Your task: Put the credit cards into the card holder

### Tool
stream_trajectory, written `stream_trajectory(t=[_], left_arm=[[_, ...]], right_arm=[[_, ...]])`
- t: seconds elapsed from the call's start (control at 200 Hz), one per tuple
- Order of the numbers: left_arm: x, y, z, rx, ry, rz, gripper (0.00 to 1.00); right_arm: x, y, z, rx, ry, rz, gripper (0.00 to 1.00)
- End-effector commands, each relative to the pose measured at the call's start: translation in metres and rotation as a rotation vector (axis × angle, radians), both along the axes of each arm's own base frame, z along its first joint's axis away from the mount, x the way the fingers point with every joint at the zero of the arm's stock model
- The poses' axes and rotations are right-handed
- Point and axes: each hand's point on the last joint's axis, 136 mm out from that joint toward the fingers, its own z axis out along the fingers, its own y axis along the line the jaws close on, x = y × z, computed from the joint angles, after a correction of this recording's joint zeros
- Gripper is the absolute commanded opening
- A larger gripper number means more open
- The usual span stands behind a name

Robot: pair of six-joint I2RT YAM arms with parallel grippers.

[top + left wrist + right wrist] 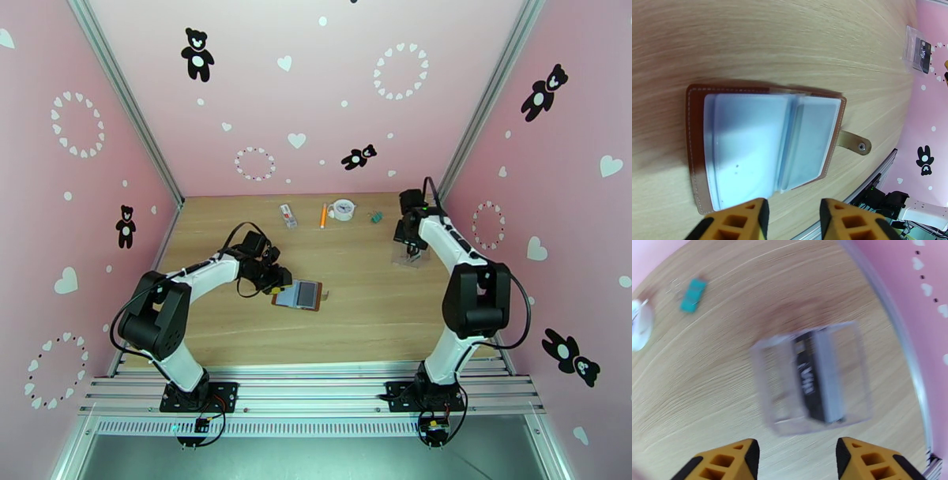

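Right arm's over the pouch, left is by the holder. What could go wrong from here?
1. The cards lie together inside the clear pouch. The open right gripper above may pinch plastic and lift the whole pouch, or take both cards at once.
2. The holder lies open and unheld, with the left gripper open at its edge. Pushing a card in may slide it or flip a pocket leaf.

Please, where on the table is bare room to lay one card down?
On the table, bare wood lies between the card holder and the clear pouch, and along the near edge. The far edge is crowded: packet, pen, white roll, teal piece.
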Motion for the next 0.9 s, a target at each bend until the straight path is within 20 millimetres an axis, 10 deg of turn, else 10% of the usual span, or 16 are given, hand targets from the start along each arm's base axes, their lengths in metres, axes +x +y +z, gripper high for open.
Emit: stream_trajectory(t=[0.0,0.31,0.896], left_arm=[[0.004,0.005,0.010,0.009,-0.033,0.025,0.40],[0.005,0.003,0.004,0.013,-0.016,0.018,0.40],[0.000,0.006,-0.014,0.032,0.025,0.012,0.40]], right_arm=[[-0.001,-0.016,-0.013,-0.045,0.099,0.020,0.61],[0.004,-0.019,-0.051,0.064,0.210,0.033,0.61],[-0.008,-0.042,-0.063,0.025,0.274,0.000,0.60]])
